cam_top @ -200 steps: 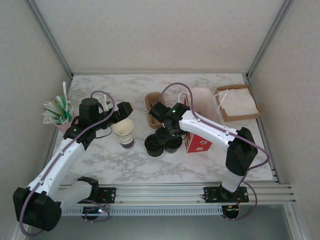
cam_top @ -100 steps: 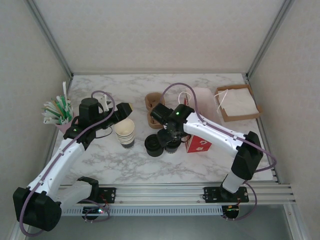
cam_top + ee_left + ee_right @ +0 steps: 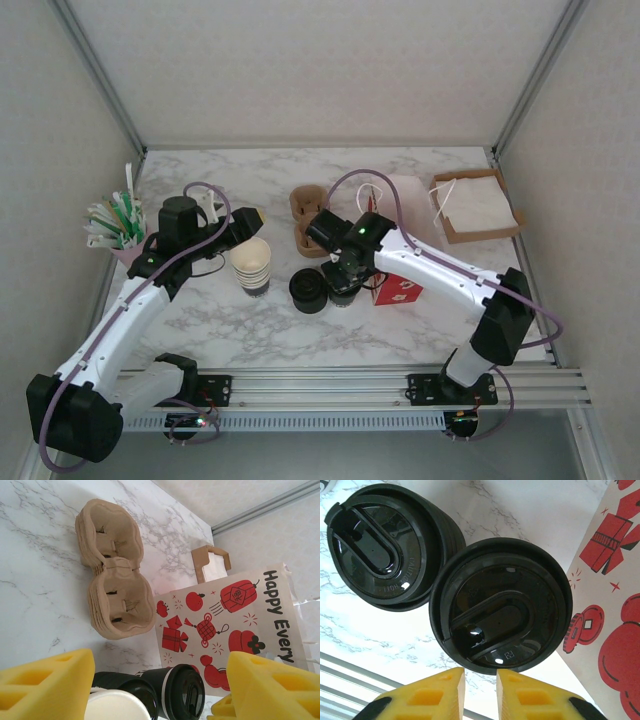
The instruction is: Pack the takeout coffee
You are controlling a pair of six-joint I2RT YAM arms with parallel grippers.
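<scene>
The takeout coffee (image 3: 500, 605) stands near the middle of the tabletop (image 3: 250, 330). It is a small dark cup with a round black lid on top. Just to its left is a stack of black lids (image 3: 380, 550). From above their rims look like they meet, but I cannot tell if they touch. On its other side, very close, is a white bag (image 3: 225, 615) with red pictures on it.

The right claw (image 3: 481, 690) hangs over the coffee, above the near rim of the lid. Its two yellow fingers (image 3: 435, 692) are almost pressed together, with a thin gap left. Nothing is pinched between them. I cannot tell if they touch the lid.

The left claw (image 3: 160, 685) is spread wide and holds nothing. It sits over a stack of pale cups (image 3: 250, 262), left of the black lids. It points across at the coffee and the bag.

Behind the coffee, toward the back edge, lie brown cup carriers (image 3: 115, 570) with two round holes. A bunch of green and white sticks (image 3: 112, 222) stands by the left edge. A brown box (image 3: 478, 205) with white paper in it sits near the back right corner.
</scene>
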